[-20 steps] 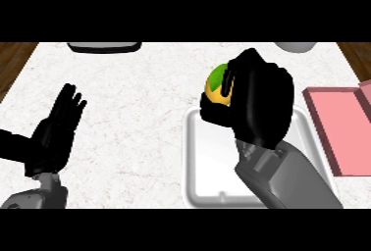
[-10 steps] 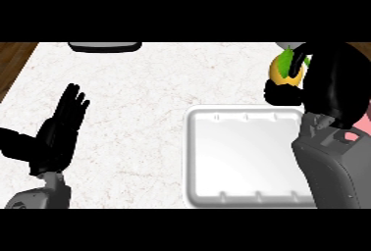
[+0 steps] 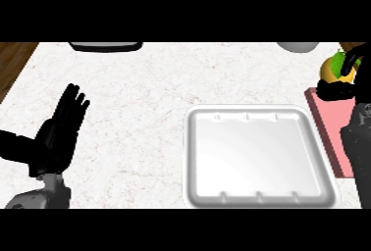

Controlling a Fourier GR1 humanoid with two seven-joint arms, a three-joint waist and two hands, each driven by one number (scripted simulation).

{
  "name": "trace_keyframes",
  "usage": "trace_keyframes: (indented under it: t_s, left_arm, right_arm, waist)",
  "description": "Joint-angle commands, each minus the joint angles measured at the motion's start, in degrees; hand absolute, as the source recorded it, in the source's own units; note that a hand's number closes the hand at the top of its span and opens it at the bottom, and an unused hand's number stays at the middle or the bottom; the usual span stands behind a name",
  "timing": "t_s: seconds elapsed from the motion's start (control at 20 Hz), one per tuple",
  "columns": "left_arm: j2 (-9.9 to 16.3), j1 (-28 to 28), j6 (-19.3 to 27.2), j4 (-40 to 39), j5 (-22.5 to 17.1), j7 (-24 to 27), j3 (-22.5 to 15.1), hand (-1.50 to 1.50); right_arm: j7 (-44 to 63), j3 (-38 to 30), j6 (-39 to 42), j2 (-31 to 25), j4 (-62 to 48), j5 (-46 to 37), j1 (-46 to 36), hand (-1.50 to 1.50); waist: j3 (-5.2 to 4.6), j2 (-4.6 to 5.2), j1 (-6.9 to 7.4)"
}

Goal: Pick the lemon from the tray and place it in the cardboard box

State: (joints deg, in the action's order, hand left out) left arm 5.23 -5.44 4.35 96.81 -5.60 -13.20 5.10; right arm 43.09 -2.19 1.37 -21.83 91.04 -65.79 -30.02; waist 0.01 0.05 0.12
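Counter — pale speckled stone top, with a strip of brown wood showing past its left edge. Tray — white, rectangular with rounded corners, lying flat toward the counter's near right; nothing lies in it. Lemon — yellow with a green patch, held up near the counter's far right corner, well apart from the tray and above the far end of the pink piece. Right hand — black, at the right edge, its fingers curled round the lemon and covering its right side; the grey forearm runs down along the same edge. Pink piece — flat and rectangular, just beside the tray's right side and partly hidden by the right forearm; whether it is the cardboard box cannot be told. Left hand — black, resting near the counter's left edge, fingers straight and pointing up, grasping nothing. Dark object — at the far edge, cut off. Pale rounded object — at the far edge toward the right, also cut off.
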Motion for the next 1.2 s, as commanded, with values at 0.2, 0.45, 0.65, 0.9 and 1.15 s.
trace_keyframes:
  t_s: [0.2,0.45,0.65,0.9,1.15]
  left_arm:
    - [0.2,-1.6,0.2,-3.4,0.5,1.6,0.8,0.0]
    - [-0.7,0.9,-0.4,-1.0,0.4,1.4,-0.8,0.0]
    - [1.3,-0.7,-0.6,0.8,-0.5,-2.3,0.8,0.0]
    - [-0.3,0.6,-0.3,-1.2,-0.1,0.5,0.2,0.0]
    - [0.4,-1.8,-0.7,-2.0,-0.6,-0.3,0.7,0.0]
  right_arm:
    - [-13.2,-6.1,-3.5,-6.9,-17.7,2.7,0.2,1.5]
    - [-9.6,-3.7,12.1,-7.4,-25.6,3.0,1.5,-1.5]
    - [-16.3,-8.6,5.6,-7.4,-34.0,6.5,-1.9,-1.5]
    - [-25.2,-12.8,-11.1,-7.8,-31.2,8.5,-0.9,-1.5]
    - [-31.9,-17.5,-20.0,-5.2,-26.7,15.6,-2.2,-1.5]
  waist:
    - [0.01,0.24,0.36]
    - [-0.03,0.2,0.77]
    - [0.02,0.08,0.52]
    - [0.06,0.13,0.36]
    - [0.05,-0.02,-0.38]
